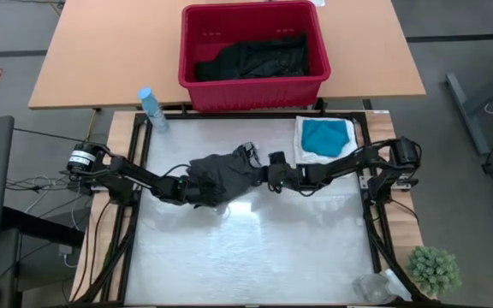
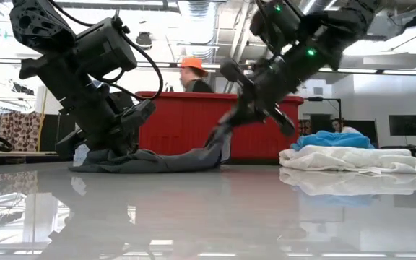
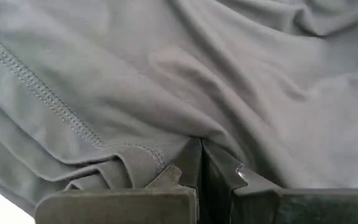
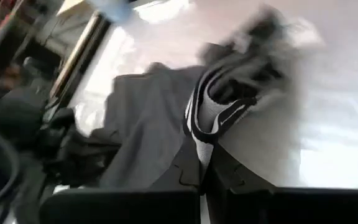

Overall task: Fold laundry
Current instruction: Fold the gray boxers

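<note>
**Grey garment pinched at both ends, folding partly done**

From above: the dark grey garment (image 1: 225, 175) lies bunched near the middle of the white table (image 1: 255, 257), its long axis running roughly side to side between the two arms. The left gripper (image 1: 197, 190) sits at its left end and the right gripper (image 1: 268, 171) at its right end. A folded white garment (image 1: 305, 152) with a teal garment (image 1: 328, 137) on top is stacked at the table's far right corner, so two pieces look finished. Black clothes (image 1: 255, 58) are heaped in the red basket (image 1: 253, 85) on the wooden table beyond; these appear left to do, along with the grey piece. A spray bottle (image 1: 151, 109) stands near the far left corner.

From table height: the grey garment (image 2: 150, 160) lies low and flat, its right end lifted off the surface by the right gripper (image 2: 219, 137). The left gripper (image 2: 114, 148) presses down at the other end. The white-and-teal stack (image 2: 349, 155) rests well apart to the right. A person in an orange cap (image 2: 191, 72) stands behind the basket.

Left wrist: the jaws are closed tight, pinching a fold of grey cloth (image 3: 185, 81) beside a stitched hem.

Right wrist: the jaws are closed on the garment's edge, where a pale band (image 4: 207, 118) shows; the rest trails toward the left arm.
</note>
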You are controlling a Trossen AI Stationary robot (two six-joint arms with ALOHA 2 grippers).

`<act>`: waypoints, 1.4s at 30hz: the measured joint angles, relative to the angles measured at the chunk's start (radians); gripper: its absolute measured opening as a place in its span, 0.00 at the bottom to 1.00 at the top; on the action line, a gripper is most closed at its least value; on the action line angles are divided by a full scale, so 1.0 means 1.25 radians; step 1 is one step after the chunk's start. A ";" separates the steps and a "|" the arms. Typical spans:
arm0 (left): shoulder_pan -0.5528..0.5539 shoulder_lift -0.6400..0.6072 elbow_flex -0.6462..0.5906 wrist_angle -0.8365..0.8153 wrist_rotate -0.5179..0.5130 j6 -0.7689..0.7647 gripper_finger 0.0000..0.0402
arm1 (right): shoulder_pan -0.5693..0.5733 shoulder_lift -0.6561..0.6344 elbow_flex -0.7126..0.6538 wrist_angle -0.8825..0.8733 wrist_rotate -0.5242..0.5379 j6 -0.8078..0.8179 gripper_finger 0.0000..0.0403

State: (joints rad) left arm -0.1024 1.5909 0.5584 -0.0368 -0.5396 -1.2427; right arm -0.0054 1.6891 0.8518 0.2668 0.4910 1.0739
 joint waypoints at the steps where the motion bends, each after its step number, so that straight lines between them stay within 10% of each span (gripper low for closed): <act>1: 0.000 0.000 0.000 0.003 0.000 0.000 0.00 | -0.003 -0.002 0.015 0.002 -0.014 -0.045 0.06; 20: 0.002 0.000 0.000 0.046 0.000 0.050 0.00 | -0.020 0.198 0.233 0.056 -0.417 -0.277 0.06; 36: 0.011 -0.085 0.005 0.121 0.096 0.235 0.00 | -0.025 0.225 0.303 -0.054 -0.415 -0.378 0.06; 42: 0.013 -0.193 0.055 -0.101 0.137 0.209 0.00 | -0.029 0.225 0.301 -0.079 -0.412 -0.378 0.06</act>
State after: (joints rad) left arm -0.0860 1.3496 0.6276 -0.1632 -0.3688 -0.9811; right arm -0.0422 1.9700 1.2275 0.1685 -0.0238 0.6018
